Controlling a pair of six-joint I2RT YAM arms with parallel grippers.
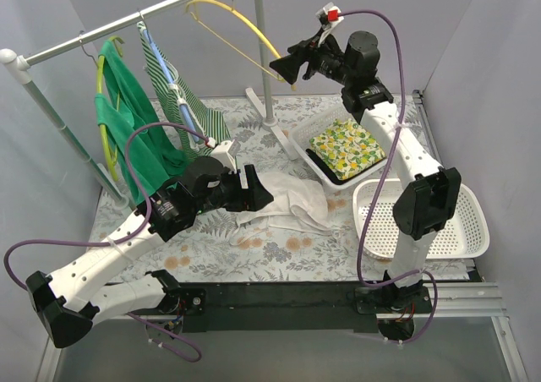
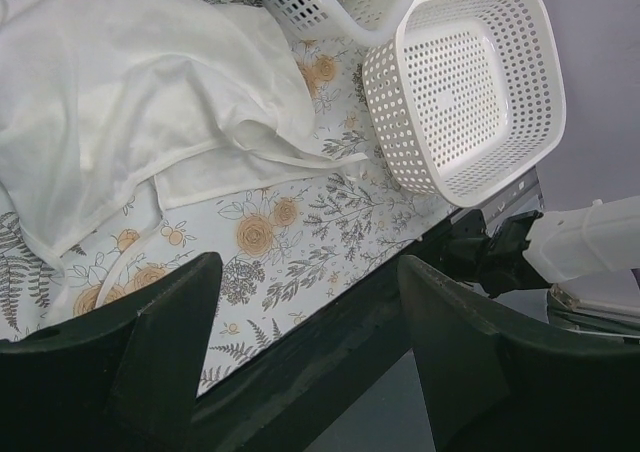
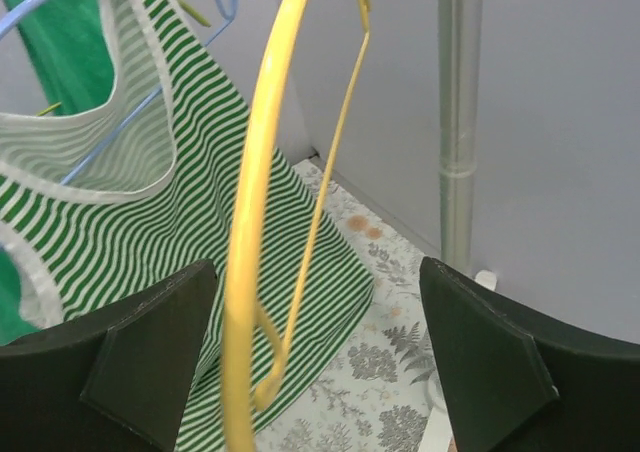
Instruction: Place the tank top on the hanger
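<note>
Tank top lies crumpled mid-surface, toward the near edge. Left fingers apart, nothing between them. The fabric sits well below their tips, not touching. Hanger hangs from the rail over the far edge. Right fingers apart, with the yellow arc passing between them, unclamped. Contact cannot be told.

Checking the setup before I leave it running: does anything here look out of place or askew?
The tank top lies crumpled on the table, not hung. The hanger is bare and hangs tilted, its arc between the open fingers of the right gripper. Nothing looks spilled or damaged.
</note>
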